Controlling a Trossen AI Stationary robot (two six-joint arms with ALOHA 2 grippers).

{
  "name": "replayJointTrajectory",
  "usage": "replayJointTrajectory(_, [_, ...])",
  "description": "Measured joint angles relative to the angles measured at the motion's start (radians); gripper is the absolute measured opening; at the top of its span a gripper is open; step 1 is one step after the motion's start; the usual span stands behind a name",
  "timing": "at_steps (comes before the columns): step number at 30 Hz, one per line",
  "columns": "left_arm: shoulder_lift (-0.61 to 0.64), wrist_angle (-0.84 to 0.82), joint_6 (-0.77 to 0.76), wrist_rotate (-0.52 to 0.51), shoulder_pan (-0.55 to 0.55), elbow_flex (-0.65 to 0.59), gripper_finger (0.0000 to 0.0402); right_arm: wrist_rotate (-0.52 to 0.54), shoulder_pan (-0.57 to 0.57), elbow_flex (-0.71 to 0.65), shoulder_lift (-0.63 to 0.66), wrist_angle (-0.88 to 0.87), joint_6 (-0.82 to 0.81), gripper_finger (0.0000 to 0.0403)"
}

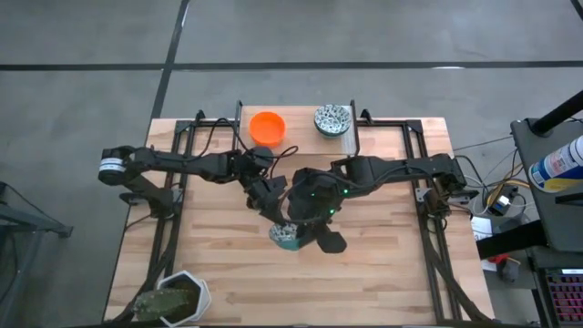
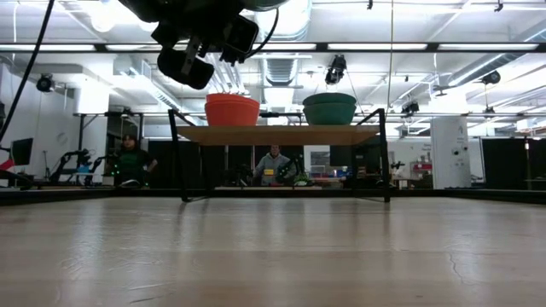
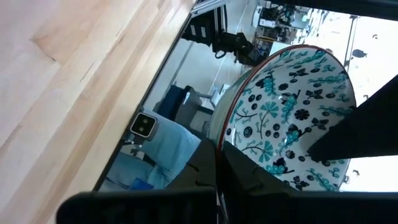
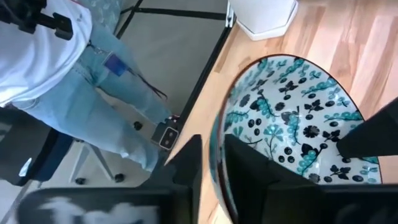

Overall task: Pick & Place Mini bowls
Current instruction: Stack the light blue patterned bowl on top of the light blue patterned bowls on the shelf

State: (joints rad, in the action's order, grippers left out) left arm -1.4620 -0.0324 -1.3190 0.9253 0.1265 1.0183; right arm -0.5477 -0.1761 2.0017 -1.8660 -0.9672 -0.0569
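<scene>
A mini bowl (image 1: 284, 235), white inside with a teal and black flower pattern, is in the air over the table's middle, between both grippers. My left gripper (image 3: 219, 180) and my right gripper (image 4: 214, 180) are each shut on its rim. In the high view the left gripper (image 1: 277, 224) reaches it from the far left and the right gripper (image 1: 302, 235) from the right. A plain orange bowl (image 1: 267, 128) and a second patterned bowl (image 1: 332, 119) rest on a raised shelf at the far edge. My left gripper pinches the bowl's rim (image 3: 217, 146), one finger inside the hollow and one on the outer wall. The bowl is tilted and lifted clear of the table. The right gripper's finger (image 3: 364, 124) shows on the opposite side. My right gripper pinches the bowl's rim (image 4: 213, 155) on another stretch, one finger inside and one outside. The bowl is tilted and clear of the table. The left gripper's finger (image 4: 373, 134) shows across the bowl.
A white hexagonal plant pot (image 1: 179, 296) stands at the near left corner. The raised wooden shelf (image 2: 277, 135) on a black frame spans the far edge. Black frame rails (image 1: 428, 219) run along both sides. Bare wood (image 1: 364, 282) lies near the front. People show in the room beyond.
</scene>
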Motion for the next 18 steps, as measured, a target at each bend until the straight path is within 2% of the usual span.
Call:
replayJointTrajectory(4, [0.000, 0.018, 0.001, -0.010, 0.001, 0.001, 0.0009, -0.012, 0.001, -0.006, -0.001, 0.001, 0.000, 0.0018])
replayJointTrajectory(11, [0.005, 0.045, -0.019, -0.046, 0.003, 0.002, 0.0050, -0.022, -0.003, -0.010, -0.001, -0.022, -0.029, 0.0012])
replayJointTrajectory(18, [0.010, 0.247, -0.059, -0.132, 0.018, 0.002, 0.0088, 0.008, -0.001, -0.017, -0.001, -0.030, -0.058, 0.0010])
